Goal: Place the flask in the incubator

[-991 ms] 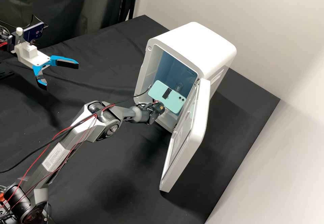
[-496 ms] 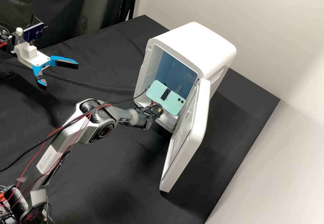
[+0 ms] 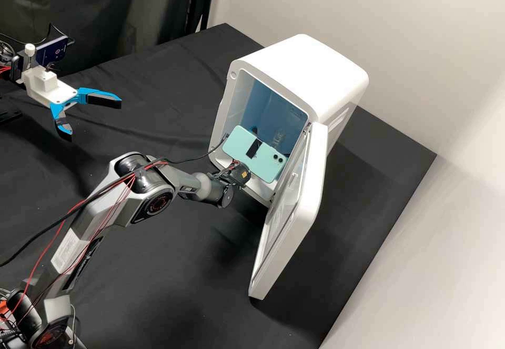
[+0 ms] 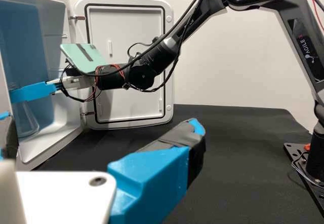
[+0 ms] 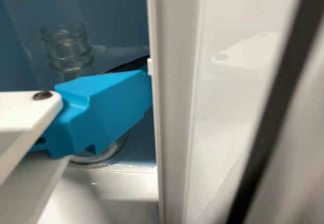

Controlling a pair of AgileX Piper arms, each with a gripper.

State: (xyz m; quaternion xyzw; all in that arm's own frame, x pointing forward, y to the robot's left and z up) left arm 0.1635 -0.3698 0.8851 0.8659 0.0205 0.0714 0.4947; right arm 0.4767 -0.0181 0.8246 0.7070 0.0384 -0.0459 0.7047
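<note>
A clear glass flask [image 5: 66, 44] stands upright on the floor of the white incubator [image 3: 315, 75], inside its blue chamber; the left wrist view shows the flask [image 4: 24, 122] low in that chamber. The incubator door [image 3: 294, 201] hangs wide open. My right gripper [image 5: 144, 95] is just inside the opening, open, with one blue finger [image 5: 101, 110] in front of the flask's body and nothing held. Its other finger is out of the right wrist view. My left gripper [image 3: 87, 108] hovers open and empty over the bench at the far left.
The right arm [image 3: 142, 191] stretches across the black bench [image 3: 173, 265] to the incubator, with a mint phone [image 3: 256, 153] on its wrist at the opening. The bench's right edge [image 3: 400, 222] lies just beyond the incubator. A white wall stands behind.
The right arm has raised its gripper a little, still just inside the incubator opening. The flask stays inside. The left arm has hardly moved.
</note>
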